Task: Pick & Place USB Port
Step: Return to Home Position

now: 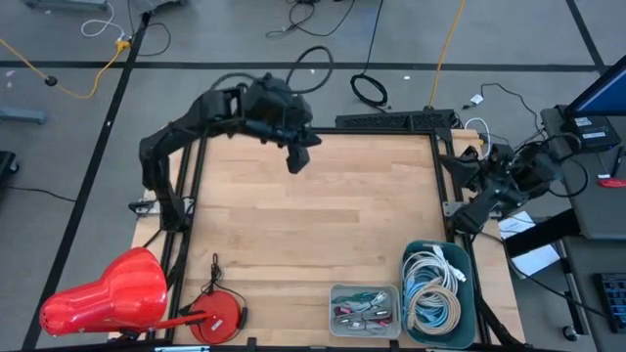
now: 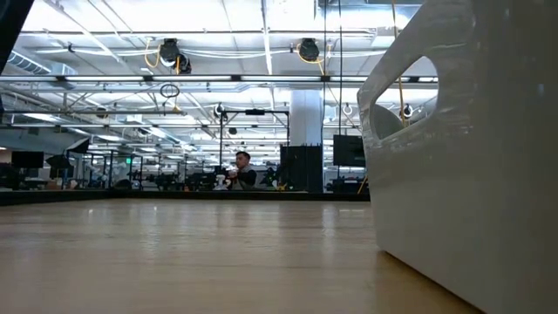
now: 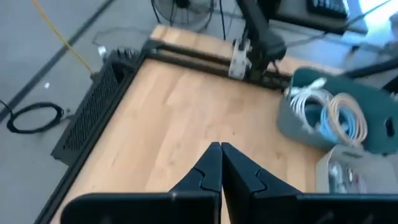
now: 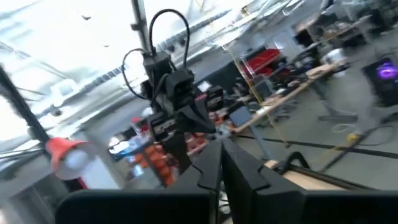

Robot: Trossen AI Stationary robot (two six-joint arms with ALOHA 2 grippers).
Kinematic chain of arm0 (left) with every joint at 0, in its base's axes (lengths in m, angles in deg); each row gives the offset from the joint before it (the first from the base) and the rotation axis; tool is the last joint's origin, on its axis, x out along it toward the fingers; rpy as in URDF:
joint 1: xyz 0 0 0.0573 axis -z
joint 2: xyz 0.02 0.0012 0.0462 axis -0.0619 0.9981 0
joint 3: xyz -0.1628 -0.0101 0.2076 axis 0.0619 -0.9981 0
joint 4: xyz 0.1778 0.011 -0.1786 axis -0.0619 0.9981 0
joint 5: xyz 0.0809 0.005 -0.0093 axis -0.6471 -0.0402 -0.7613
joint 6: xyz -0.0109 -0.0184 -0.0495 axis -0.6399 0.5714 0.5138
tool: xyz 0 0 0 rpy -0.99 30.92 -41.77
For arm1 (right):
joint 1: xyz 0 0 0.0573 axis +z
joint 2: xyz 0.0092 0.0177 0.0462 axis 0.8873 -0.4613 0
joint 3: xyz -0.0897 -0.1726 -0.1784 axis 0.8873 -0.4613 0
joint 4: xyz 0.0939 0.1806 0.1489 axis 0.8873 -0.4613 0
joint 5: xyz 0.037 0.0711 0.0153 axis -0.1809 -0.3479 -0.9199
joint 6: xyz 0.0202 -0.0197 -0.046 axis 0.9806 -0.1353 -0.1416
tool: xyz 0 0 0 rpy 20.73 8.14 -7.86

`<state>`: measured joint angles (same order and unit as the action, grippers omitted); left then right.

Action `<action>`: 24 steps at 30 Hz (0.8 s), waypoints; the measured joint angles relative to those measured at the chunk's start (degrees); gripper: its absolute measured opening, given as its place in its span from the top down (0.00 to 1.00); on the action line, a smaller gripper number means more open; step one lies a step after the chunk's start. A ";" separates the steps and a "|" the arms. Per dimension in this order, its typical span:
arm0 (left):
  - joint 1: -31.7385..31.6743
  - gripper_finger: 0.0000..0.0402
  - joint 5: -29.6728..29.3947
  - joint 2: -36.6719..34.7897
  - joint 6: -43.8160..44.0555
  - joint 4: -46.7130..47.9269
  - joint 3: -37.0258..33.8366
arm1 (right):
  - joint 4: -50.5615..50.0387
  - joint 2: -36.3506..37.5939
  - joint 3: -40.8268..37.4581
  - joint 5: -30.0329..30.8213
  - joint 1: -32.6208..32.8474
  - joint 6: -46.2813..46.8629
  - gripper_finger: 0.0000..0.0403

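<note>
Cables (image 1: 430,291) lie in the gray bin (image 1: 364,289) and blue bin (image 1: 437,246), near right, sorting apparently done; the left gripper (image 3: 221,147), pinched together, hangs over the middle of the table's (image 1: 293,230) far edge, due to fold home, while the right gripper (image 4: 221,144), likewise closed, waits at the right edge.

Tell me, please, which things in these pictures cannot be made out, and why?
- Gray bin contents: too small to sort in the high view; cut off by the edge in the left wrist view.
- Blue bin: the top coils hide whatever lies underneath, high view.
- Low view: a bin's side close to the camera hides the table on its right side.
- Right wrist view: faces the room; both bins out of frame.
</note>
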<state>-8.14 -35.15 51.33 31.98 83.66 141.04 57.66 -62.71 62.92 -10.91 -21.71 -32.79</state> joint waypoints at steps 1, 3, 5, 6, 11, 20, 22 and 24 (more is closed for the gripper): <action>-1.24 0.99 1.29 0.16 -1.02 0.70 -0.06 | 0.10 -0.66 0.00 1.12 0.00 0.03 0.99; -3.46 1.00 4.06 0.37 -3.06 0.71 -0.91 | 0.08 -2.10 0.00 2.47 -0.06 0.05 1.00; -5.71 0.99 6.64 0.37 -4.37 0.05 -2.74 | 0.21 -3.67 0.00 3.65 -0.23 0.09 1.00; -6.78 1.00 7.67 0.40 -4.75 -0.64 -4.11 | 0.26 -4.49 0.00 4.02 -0.61 0.11 1.00; -11.22 1.00 19.69 0.69 -3.72 -9.71 -12.38 | 0.80 -7.52 0.00 4.87 -4.37 1.73 1.00; -14.52 1.00 29.54 -0.19 -2.23 -17.04 -18.48 | 0.76 -11.56 0.02 -10.29 -15.39 6.54 1.00; -15.05 1.00 29.89 -0.28 -2.32 -17.30 -18.48 | -0.54 -13.30 0.02 -14.68 -18.69 9.81 1.00; -15.60 1.00 30.53 -0.46 -2.58 -17.36 -18.50 | -1.80 -15.61 0.02 -19.77 -22.68 14.07 1.00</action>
<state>-23.73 -4.62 50.86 29.39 66.30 122.54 55.86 -78.33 62.95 -30.68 -44.39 -18.72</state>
